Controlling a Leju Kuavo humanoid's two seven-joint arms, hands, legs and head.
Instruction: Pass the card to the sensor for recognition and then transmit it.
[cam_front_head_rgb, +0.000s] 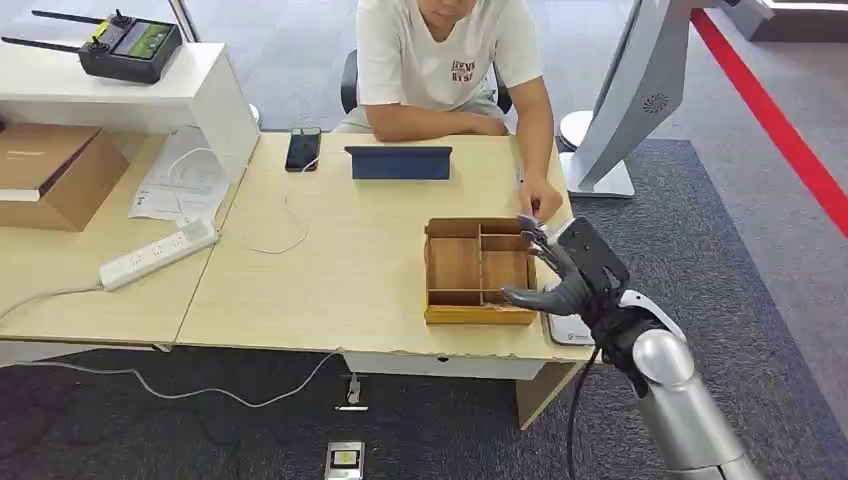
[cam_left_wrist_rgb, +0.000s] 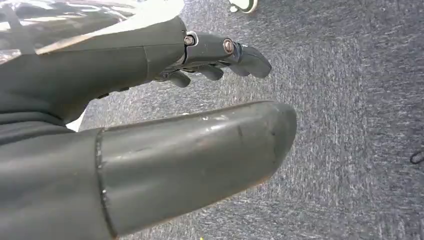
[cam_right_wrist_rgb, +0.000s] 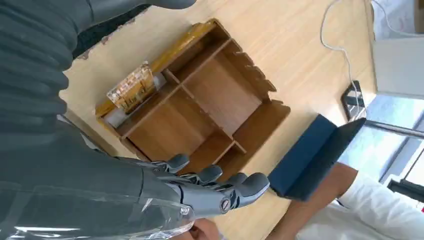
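**One card to lift, nothing yet in hand**

Early in the task, by the look of it: reaching for the card (cam_right_wrist_rgb: 132, 90), not yet touching it. Found flat and gold-patterned in the narrow compartment of the wooden tray (cam_front_head_rgb: 452, 265), along the side nearest the front edge of the worktop (cam_front_head_rgb: 330, 260). Seen from the right wrist, well apart from the fingertips (cam_right_wrist_rgb: 250, 182), with the wider compartments between.

Next, probably: bringing the right hand (cam_front_head_rgb: 565, 275) down and in toward that narrow slot, then pinching the card by an edge. Calls for care, judging by the low dividers on both sides and the thinness of a flat card. After that, across to the sensor. Possibly the white pad (cam_front_head_rgb: 568, 330) at the front right corner of the worktop, under the right wrist, though hard to say for certain.

As for pose: right hand held above the tray's right side, palm turned toward the tray, fingers apart and lightly bent, thumb swung out low over the front right corner. Wide, holding nothing. Silver forearm rising from the lower right.

Left hand (cam_left_wrist_rgb: 100, 75) hanging over grey carpet, fingers loosely extended, thumb clear of them, likewise holding nothing.

Worth minding: a person's hand (cam_front_head_rgb: 540, 203) resting just beside the tray's far right corner, near the robot's fingers.
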